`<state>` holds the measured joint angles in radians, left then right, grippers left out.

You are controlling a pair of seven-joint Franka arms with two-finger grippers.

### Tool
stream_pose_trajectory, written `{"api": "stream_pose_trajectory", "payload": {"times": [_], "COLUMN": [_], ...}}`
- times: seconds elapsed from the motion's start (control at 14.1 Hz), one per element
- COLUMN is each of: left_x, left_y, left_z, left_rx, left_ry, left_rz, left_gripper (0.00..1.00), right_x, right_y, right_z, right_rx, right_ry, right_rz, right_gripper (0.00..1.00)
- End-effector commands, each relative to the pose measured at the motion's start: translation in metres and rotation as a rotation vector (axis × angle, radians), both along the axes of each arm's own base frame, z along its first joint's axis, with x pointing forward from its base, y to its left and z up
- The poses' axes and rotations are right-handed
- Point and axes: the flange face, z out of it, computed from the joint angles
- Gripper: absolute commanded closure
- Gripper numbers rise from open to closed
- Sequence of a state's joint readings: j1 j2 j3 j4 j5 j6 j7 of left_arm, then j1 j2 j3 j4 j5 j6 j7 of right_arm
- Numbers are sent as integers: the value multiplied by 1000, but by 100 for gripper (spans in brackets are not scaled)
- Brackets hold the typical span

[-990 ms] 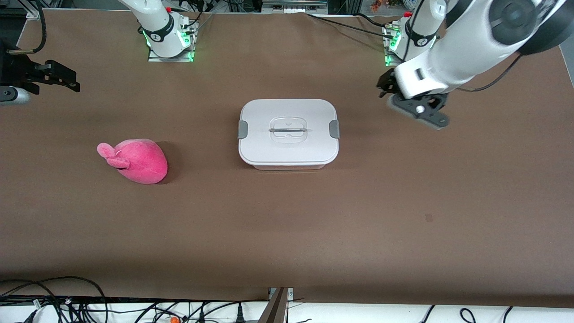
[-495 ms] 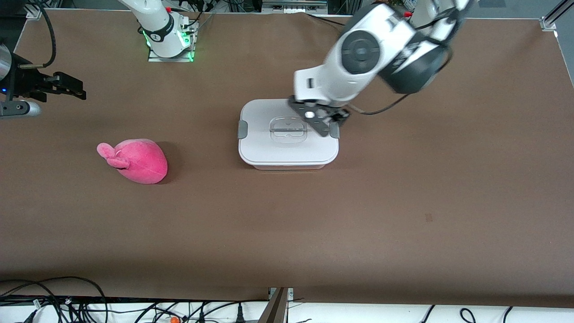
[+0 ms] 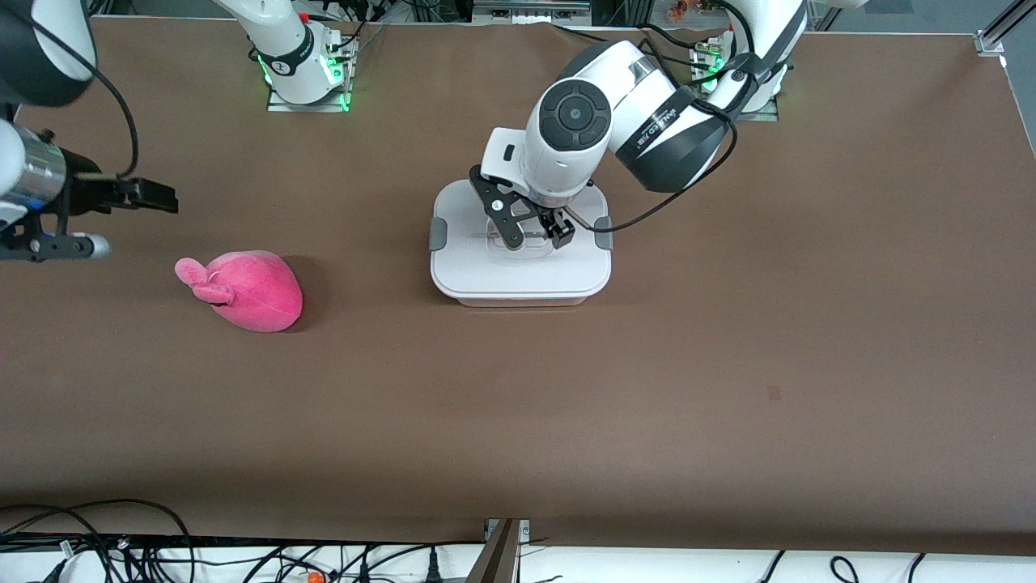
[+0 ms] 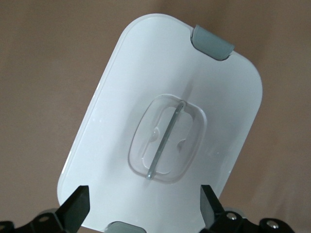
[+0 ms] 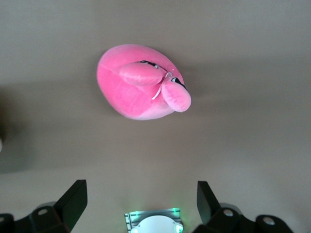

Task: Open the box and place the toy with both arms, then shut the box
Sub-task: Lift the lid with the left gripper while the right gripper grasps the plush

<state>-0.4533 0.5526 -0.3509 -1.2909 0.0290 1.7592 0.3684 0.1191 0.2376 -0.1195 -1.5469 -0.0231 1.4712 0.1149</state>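
Observation:
The box (image 3: 494, 271) stands shut at the table's middle, its white lid held by two grey clips (image 3: 437, 233). My left gripper (image 3: 536, 236) hangs open high above the lid's recessed handle. In the left wrist view the lid (image 4: 121, 111) fills the frame, with the handle (image 4: 167, 141) ahead of the open gripper (image 4: 143, 211). The pink plush toy (image 3: 251, 291) lies toward the right arm's end of the table. My right gripper (image 3: 121, 217) is open and empty in the air beside the toy. The right wrist view shows the toy (image 5: 136, 85) ahead of the gripper (image 5: 140, 201).
The arm bases (image 3: 307, 81) stand along the table's edge farthest from the front camera. Cables (image 3: 121, 551) lie off the edge nearest that camera. A small dark mark (image 3: 774, 393) is on the brown table toward the left arm's end.
My left arm has swung from the left arm's end of the table to over the box lid and come lower. My right gripper has shifted slightly toward the toy.

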Motion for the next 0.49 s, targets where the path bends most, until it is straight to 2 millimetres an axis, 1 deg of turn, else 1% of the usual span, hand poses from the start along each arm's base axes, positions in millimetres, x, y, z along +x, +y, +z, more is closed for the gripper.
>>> {"api": "stream_pose_trajectory", "payload": {"times": [0.0, 0.07, 0.14, 0.21, 0.35, 0.42], "left_x": [1, -1, -11, -16, -17, -15], "left_y": [-14, -18, -30, -37, -44, -46], "left_z": [-29, -39, -48, -54, -76, -81], "left_rx": [17, 20, 22, 22, 11, -5], "left_ry": [5, 15, 18, 14, -5, -13], "left_rz": [-71, -86, -110, -128, -186, -214], "left_gripper": [0, 0, 0, 0, 0, 0], "right_x": [8, 6, 2, -3, -11, -16], "right_y": [-4, -6, -10, -12, -11, -11], "right_z": [-51, -73, -91, -102, -112, -115], "right_rx": [-33, -28, -24, -19, 1, 0], "right_ry": [2, -9, -15, -12, 13, 21], "right_rz": [-102, -114, -126, -137, -191, -197], "right_gripper": [0, 0, 0, 0, 0, 0]}}
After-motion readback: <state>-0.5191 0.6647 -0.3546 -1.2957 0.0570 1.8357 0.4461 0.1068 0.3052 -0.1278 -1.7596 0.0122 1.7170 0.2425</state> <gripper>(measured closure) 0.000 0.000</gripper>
